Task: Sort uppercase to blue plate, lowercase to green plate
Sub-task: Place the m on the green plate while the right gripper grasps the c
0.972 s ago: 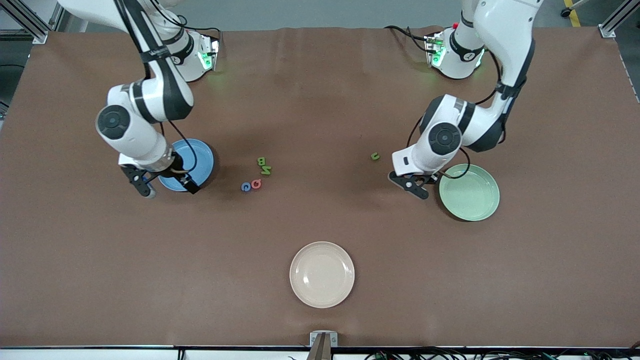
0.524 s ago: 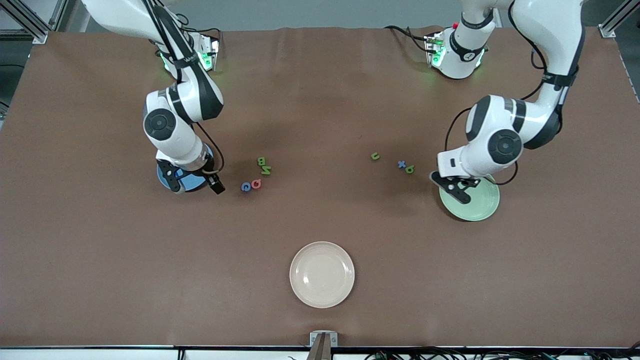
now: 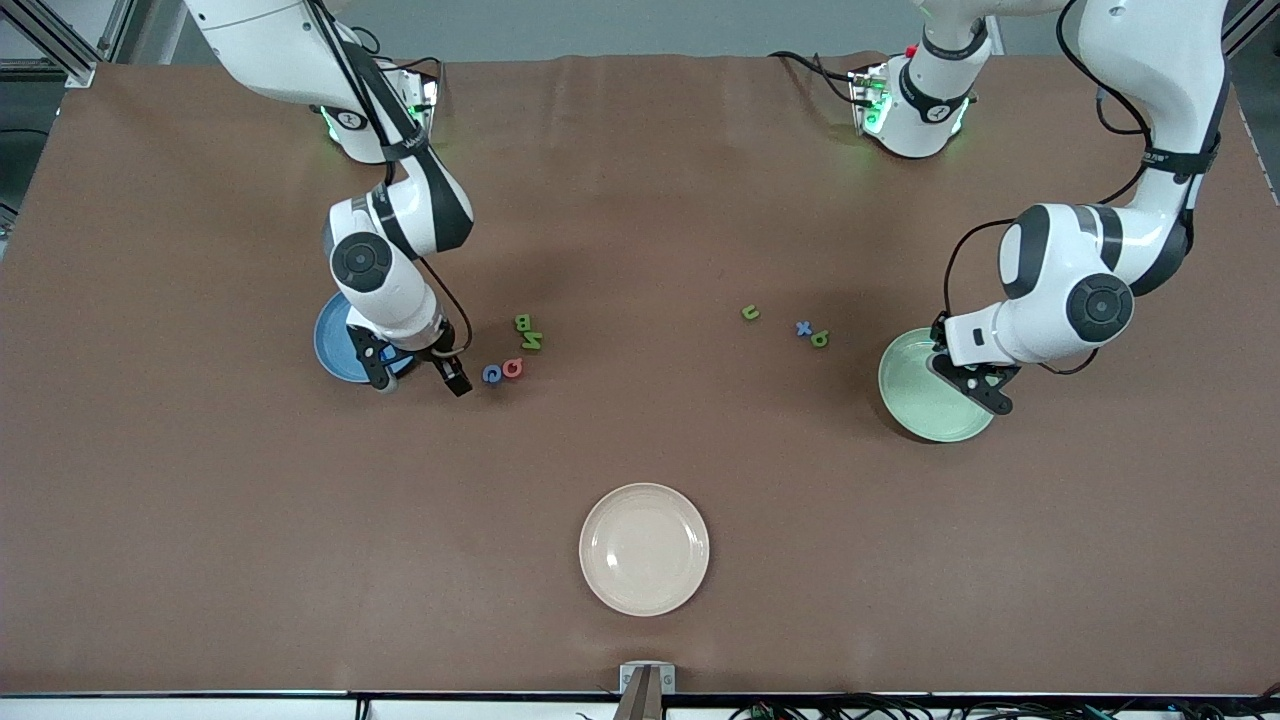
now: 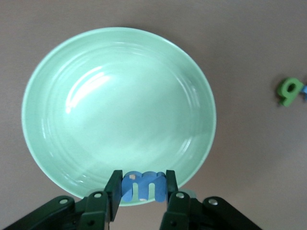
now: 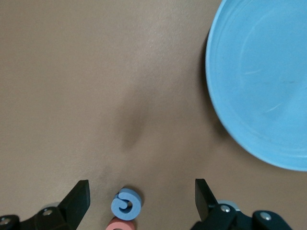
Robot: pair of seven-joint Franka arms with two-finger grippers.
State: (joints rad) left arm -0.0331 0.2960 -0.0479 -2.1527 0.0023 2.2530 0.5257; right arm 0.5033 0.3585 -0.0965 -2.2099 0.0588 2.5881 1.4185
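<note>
My left fingers [image 4: 171,189] are clamped on a tiny flat blue foam letter m [image 4: 142,185], pinching it by its two ends, and my left gripper [image 3: 975,385] hangs over the round glossy pale mint-green plate [image 3: 912,402]. That plate holds nothing; its bowl shows only glare in the left wrist view. My right gripper [image 3: 418,372] has its fingers [image 5: 79,201] spread wide and grasps nothing; it sits low over the brown surface [image 3: 640,200] between the round glossy medium-blue plate [image 3: 335,345] and the blue foam capital G [image 3: 491,374]. The blue plate is bare in the part I can see, though my right arm covers part of it in the front view. The round cream plate [image 3: 644,549] near the front camera holds nothing.

The red-pink foam round letter [image 3: 513,368] lies just beside the G, and the green foam N [image 3: 531,341] and green foam B [image 3: 523,322] lie farther from the front camera than those two, all on the bare surface. Toward my left arm's end lie the green foam u [image 3: 750,313], the blue foam x [image 3: 803,328] and the green foam p [image 3: 819,338], the last two just beside each other.

Only the left wrist view shows the m in my grip; from the front it is hidden under my wrist. The right wrist view shows the G lying in the gap between my open fingers and only a sliver of the pink letter, while the front view alone shows all three plates.
</note>
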